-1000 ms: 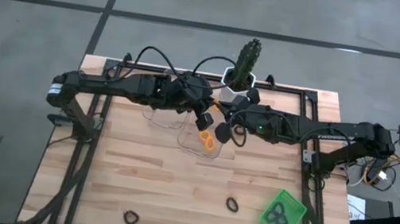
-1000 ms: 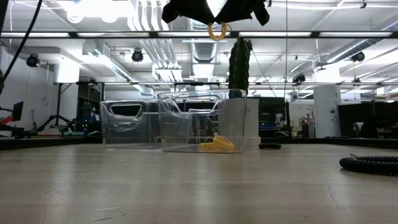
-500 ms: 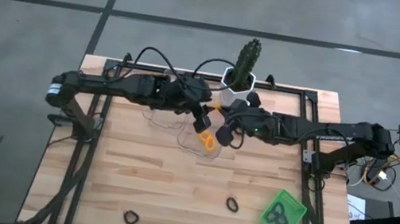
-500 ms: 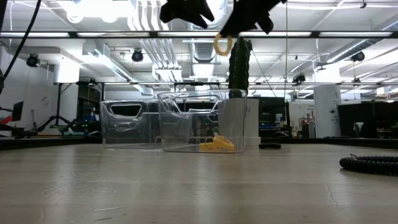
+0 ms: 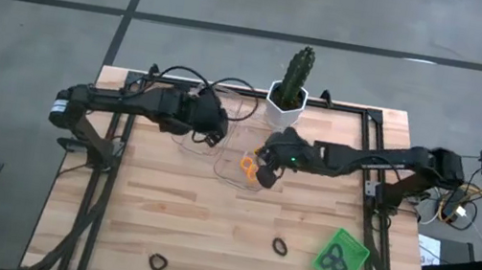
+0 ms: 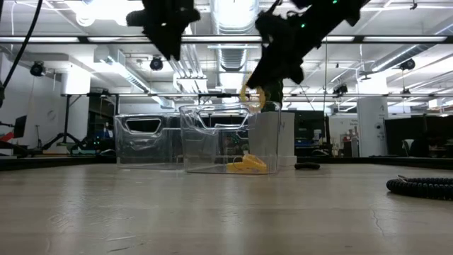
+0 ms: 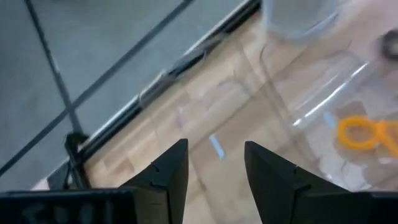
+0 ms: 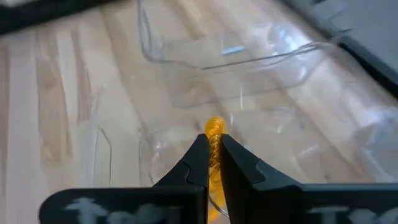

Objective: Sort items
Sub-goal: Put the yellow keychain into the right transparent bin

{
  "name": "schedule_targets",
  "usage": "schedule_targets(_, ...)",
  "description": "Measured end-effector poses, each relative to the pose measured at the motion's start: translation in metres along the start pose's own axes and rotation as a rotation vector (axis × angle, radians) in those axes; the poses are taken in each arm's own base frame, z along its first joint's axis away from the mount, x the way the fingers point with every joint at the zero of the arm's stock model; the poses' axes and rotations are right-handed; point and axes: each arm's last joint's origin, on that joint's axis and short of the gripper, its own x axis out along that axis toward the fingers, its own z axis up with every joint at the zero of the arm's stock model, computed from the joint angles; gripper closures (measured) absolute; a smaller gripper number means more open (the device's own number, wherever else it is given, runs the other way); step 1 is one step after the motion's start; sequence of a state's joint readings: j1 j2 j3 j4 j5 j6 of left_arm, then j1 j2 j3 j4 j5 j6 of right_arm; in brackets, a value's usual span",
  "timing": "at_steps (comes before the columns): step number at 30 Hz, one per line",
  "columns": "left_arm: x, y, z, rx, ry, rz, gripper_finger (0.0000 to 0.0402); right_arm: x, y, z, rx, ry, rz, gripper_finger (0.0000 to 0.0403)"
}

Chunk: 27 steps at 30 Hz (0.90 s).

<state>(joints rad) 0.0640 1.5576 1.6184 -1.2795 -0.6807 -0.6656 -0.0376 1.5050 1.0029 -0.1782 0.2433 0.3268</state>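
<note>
My right gripper (image 5: 262,165) is shut on an orange loop (image 6: 252,96), which hangs over a clear tray (image 5: 236,175). More orange loops (image 6: 246,164) lie on that tray's floor. My left gripper (image 5: 214,130) stands open with nothing between its fingers, above a second clear tray (image 5: 189,142) further left. Two black loops (image 5: 280,246) (image 5: 158,261) lie flat on the table toward its near edge. A few more black loops (image 5: 331,258) sit in the green tray (image 5: 351,251). My right gripper pinches the orange loop between its two fingers at the loop's upper part (image 8: 214,128). The fingers come slanting down from the table's right side. The loop hangs below the fingertips, lifted clear above the clear tray (image 6: 212,138).
A cactus (image 5: 296,70) in a white pot stands at the far edge, just behind the clear trays. The green tray sits at the near right. The middle and near left of the wooden table (image 5: 188,224) hold only the two black loops.
My left gripper has let go of the orange loop and drawn back toward the table's left edge. My right gripper has kept the loop and come down with it toward the clear tray.
</note>
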Motion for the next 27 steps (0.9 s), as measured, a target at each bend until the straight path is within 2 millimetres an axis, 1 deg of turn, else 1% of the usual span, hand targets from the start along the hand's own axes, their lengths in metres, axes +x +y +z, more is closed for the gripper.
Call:
schedule_targets(3, 0.009, 0.001, -0.015, -0.015, 0.045, 0.016, 0.0252, 0.017, 0.005, 0.001, -0.058, 0.056, 0.009, 0.0385)
schedule_targets(6, 0.017, 0.003, -0.034, -0.032, 0.087, 0.016, 0.0252, 0.032, 0.011, 0.006, -0.127, 0.125, 0.008, 0.0385)
schedule_targets(8, 0.021, 0.004, -0.048, -0.058, 0.111, -0.004, 0.0252, 0.044, 0.012, 0.005, -0.177, 0.203, -0.012, 0.0385)
schedule_targets(12, 0.024, 0.013, -0.075, -0.143, 0.129, -0.075, 0.0252, 0.060, 0.013, 0.010, -0.245, 0.296, -0.027, 0.0383)
schedule_targets(17, 0.021, 0.026, -0.104, -0.283, 0.113, -0.166, 0.0252, 0.077, 0.010, 0.013, -0.264, 0.379, 0.034, 0.0382)
schedule_targets(22, 0.016, 0.039, -0.121, -0.354, 0.077, -0.239, 0.0252, 0.085, 0.003, 0.013, -0.245, 0.422, 0.092, 0.0381)
schedule_targets(27, 0.013, 0.046, -0.126, -0.375, 0.051, -0.272, 0.0252, 0.089, 0.000, 0.011, -0.247, 0.434, 0.099, 0.0380)
